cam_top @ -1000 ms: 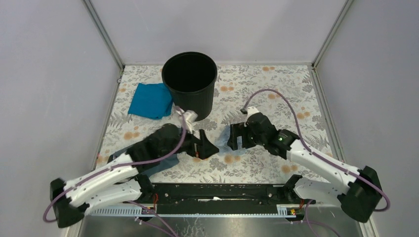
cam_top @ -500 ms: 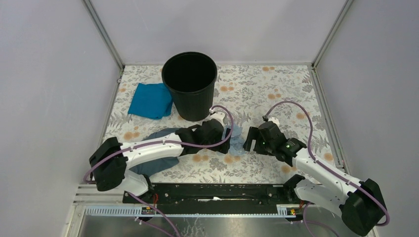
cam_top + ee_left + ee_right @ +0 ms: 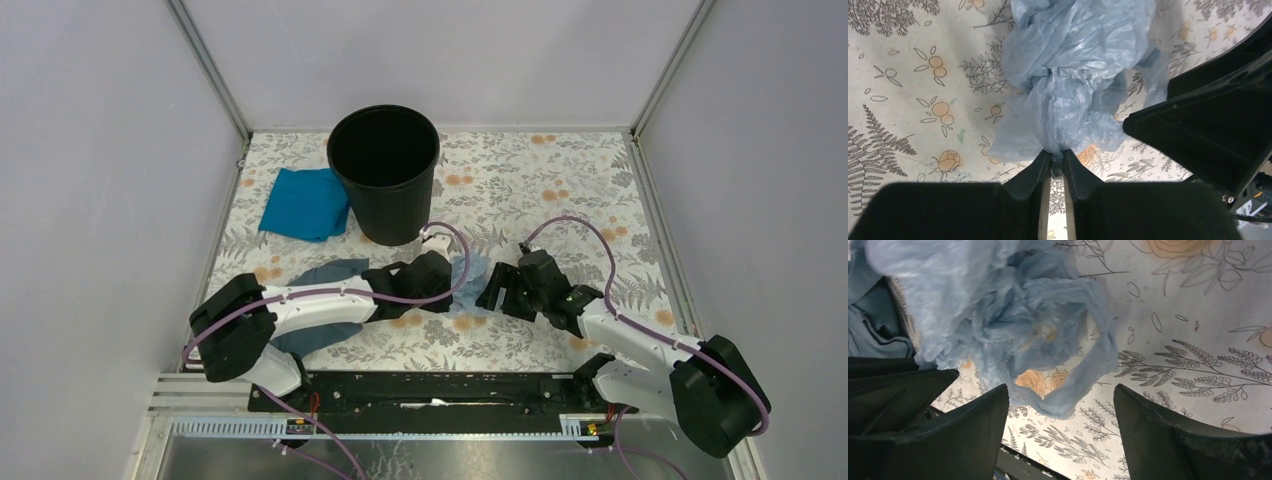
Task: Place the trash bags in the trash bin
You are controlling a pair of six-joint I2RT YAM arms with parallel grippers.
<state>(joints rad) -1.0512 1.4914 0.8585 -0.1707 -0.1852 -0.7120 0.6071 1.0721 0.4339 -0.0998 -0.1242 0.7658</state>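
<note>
while the pale blue trash bag lies crumpled on the flowered table, just in front of the black trash bin and outside it, it sits between the 2 grippers. the left gripper is clamped on a bunched fold at the bag's near edge, fingers almost together with plastic pinched between them. the right gripper stands spread wide, a twisted loop of the bag lying between its fingers, unpressed. a grey-blue cloth lies left of the bag. a teal cloth lies just left of the bin.
</note>
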